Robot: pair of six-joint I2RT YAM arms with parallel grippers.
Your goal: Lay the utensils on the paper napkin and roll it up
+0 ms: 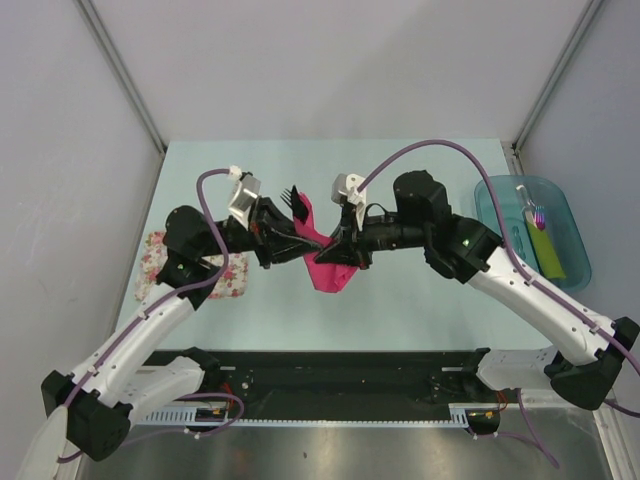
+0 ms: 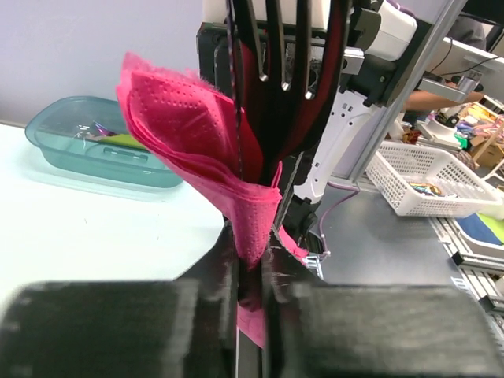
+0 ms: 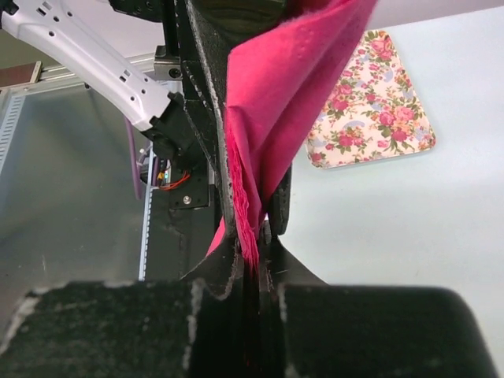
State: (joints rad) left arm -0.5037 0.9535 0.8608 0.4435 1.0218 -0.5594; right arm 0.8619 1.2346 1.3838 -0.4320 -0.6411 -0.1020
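Gripping the paper napkin (image 1: 330, 272) from both sides: left gripper (image 2: 252, 264) clenched on its bunched end, black fork (image 2: 284, 47) inside the folds with tines sticking out the far end; right gripper (image 3: 253, 250) pinched shut on a napkin edge. Napkin hangs between both grippers over mid-table (image 1: 400, 320); floral cloth (image 3: 370, 102) lies off to the left.

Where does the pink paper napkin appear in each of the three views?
Top external: napkin at the centre.
Left wrist: napkin at the centre, with the black fork.
Right wrist: napkin at top centre.
Shared landmark: the pale table, visible in every view.
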